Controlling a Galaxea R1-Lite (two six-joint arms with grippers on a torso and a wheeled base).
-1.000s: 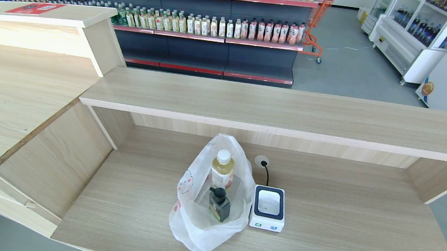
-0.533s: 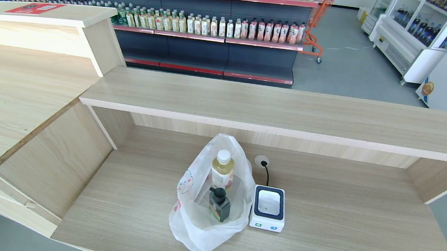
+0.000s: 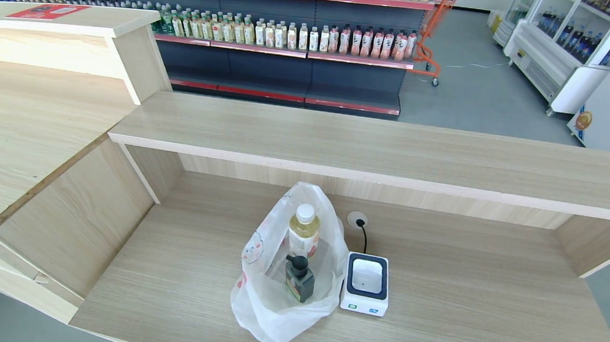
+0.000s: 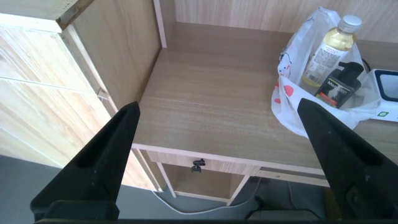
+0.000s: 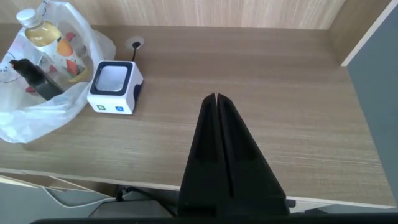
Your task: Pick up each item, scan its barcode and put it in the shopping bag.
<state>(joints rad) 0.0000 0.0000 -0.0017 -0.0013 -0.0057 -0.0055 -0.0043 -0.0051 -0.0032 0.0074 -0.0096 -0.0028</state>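
Both items are sitting inside the thin white plastic shopping bag [image 3: 268,313] on the pale wooden counter [image 3: 461,310], the white-capped bottle of yellow drink [image 3: 303,230] standing at 12 o'clock of the dark pump-top bottle [image 3: 299,282]. The white, dark-rimmed box scanner [image 3: 366,282] is sitting just beside the bag, at its 3 o'clock. The left gripper [image 4: 219,107] is hanging empty with its fingers spread wide. The right gripper [image 5: 216,98] is holding its fingers pressed together. The limp bag may be risking a slump that tips the bottles. The wrist views are giving the fingers, and the head view is giving the bag's open mouth.
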